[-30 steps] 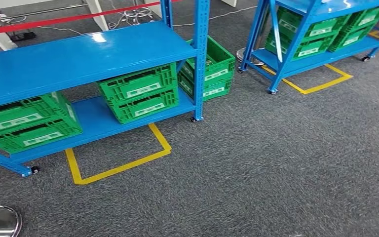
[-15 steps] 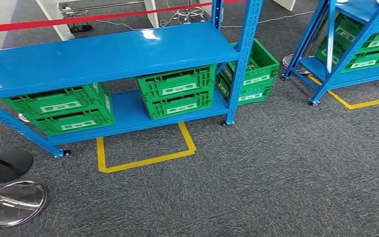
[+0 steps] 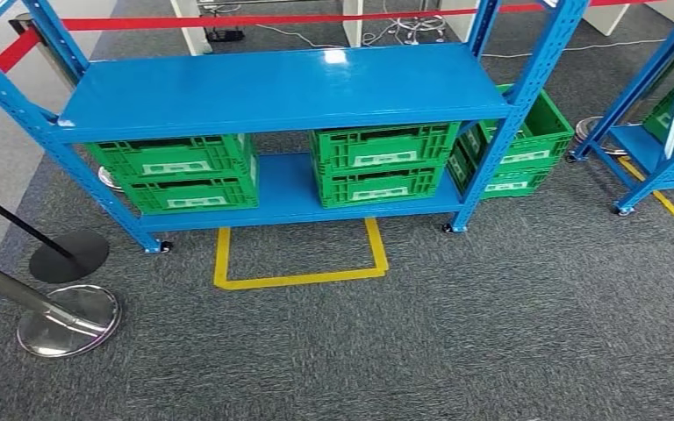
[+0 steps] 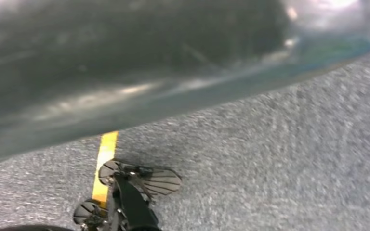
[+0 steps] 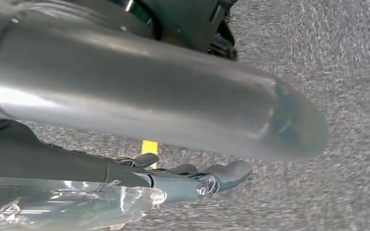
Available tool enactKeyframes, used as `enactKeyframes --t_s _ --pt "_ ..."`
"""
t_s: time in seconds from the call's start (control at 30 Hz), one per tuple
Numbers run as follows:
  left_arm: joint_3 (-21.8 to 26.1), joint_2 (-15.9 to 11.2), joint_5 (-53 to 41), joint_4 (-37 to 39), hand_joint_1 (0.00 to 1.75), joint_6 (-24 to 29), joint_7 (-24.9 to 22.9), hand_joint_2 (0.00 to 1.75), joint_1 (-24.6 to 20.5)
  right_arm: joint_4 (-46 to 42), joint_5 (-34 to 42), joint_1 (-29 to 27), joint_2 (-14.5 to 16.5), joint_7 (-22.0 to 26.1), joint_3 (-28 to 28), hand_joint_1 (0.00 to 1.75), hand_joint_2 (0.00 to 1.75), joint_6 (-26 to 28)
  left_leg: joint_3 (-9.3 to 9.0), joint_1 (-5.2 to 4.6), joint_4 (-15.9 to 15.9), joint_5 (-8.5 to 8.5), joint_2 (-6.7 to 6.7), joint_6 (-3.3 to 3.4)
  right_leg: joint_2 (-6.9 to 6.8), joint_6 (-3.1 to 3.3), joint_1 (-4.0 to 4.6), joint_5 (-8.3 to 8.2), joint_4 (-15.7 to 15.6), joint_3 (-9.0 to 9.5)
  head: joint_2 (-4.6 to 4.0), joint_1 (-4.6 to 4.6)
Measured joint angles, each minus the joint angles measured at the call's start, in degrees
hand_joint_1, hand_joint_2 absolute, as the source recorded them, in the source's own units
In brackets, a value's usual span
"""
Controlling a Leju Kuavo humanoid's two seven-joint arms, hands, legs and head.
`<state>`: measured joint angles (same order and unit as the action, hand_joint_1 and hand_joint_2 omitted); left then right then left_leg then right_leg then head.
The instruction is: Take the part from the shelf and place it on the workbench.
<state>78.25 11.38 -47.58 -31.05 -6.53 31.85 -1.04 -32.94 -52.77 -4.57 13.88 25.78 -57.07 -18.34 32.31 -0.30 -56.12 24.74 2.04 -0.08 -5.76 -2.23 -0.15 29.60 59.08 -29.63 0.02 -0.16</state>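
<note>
A blue two-level shelf (image 3: pixel 281 88) stands straight ahead in the head view, its top board bare and glossy. On its lower board sit two stacks of green crates, one on the left (image 3: pixel 175 174) and one on the right (image 3: pixel 377 164); what they hold is hidden. More green crates (image 3: pixel 522 149) stand on the floor behind its right post. In the right wrist view my right hand (image 5: pixel 212 179) hangs over grey carpet with its dark fingers stretched out and nothing between them. Crinkled clear film (image 5: pixel 86 202) lies by its base.
A yellow taped square (image 3: pixel 298 259) marks the carpet before the shelf. Two chrome-and-black stanchion bases (image 3: pixel 66 320) and a red barrier tape (image 3: pixel 254 19) stand at the left and behind. A second blue rack (image 3: pixel 658 132) stands at the right.
The camera has swung, so the whole picture has shifted. The shelf now sits centred and square-on, the stanchions have come into view at the left and the second rack has slid to the right edge.
</note>
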Motion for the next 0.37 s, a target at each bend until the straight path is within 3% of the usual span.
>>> enactKeyframes --t_s 0.07,0.13,0.17,0.2,0.23,0.3,0.37 --pt "0.0 0.0 0.0 0.0 0.0 0.0 0.0 0.0 -0.1 0.0 -0.1 0.0 0.0 0.0 -0.2 0.0 0.0 0.0 -0.15 0.36 0.2 -0.27 -1.23 0.61 3.44 -0.47 -0.2 2.86 5.0 -2.24 0.0 0.4" --pt "0.1 0.0 0.0 0.0 0.0 0.0 0.0 0.0 -0.3 0.0 0.0 -0.3 0.0 0.1 -0.4 0.0 0.0 0.0 -0.09 0.4 0.2 -0.3 -2.58 0.92 5.3 -0.68 -0.31 6.12 12.9 -6.22 0.0 0.71" --pt "0.1 0.0 -0.1 0.0 0.0 0.0 0.0 0.0 -0.2 0.0 0.0 -0.4 0.0 0.1 -0.5 0.0 0.0 0.1 -0.11 0.4 0.2 -0.28 -3.2 0.95 5.56 -0.75 -0.34 6.56 15.4 -7.73 0.0 0.75" --pt "0.1 0.0 -0.1 0.0 0.0 0.0 0.0 0.0 -0.1 0.0 0.1 -0.4 0.0 0.2 -0.6 0.0 0.0 0.2 -0.17 0.42 0.2 -0.25 -3.74 0.92 5.64 -0.8 -0.37 5.77 15.7 -8.29 0.0 0.8" --pt "0.1 0.1 -0.2 0.0 0.0 0.0 0.0 0.0 -0.1 0.0 0.3 -0.4 0.0 0.2 -0.7 0.0 0.0 0.3 -0.29 0.48 0.2 -0.19 -4.2 0.84 5.66 -0.82 -0.43 3.91 13.6 -7.72 0.0 0.8" --pt "0.1 0.2 -0.2 -0.1 0.0 -0.1 0.0 0.0 0.0 -0.1 0.3 -0.2 0.0 0.4 -1.0 0.0 0.0 0.6 -0.5 0.53 -0.1 0.09 -4.9 0.36 6.05 -0.93 -0.67 -0.41 5.7 -4.57 0.0 0.87" --pt "0.2 0.2 -0.2 -0.3 0.0 -0.2 -0.1 0.0 0.0 -0.1 0.2 0.0 0.1 0.5 -1.2 0.0 0.0 0.9 -0.47 0.42 -0.5 0.37 -5.25 -0.16 6.65 -0.84 -0.85 -2.19 0.8 -2.43 0.0 0.92"
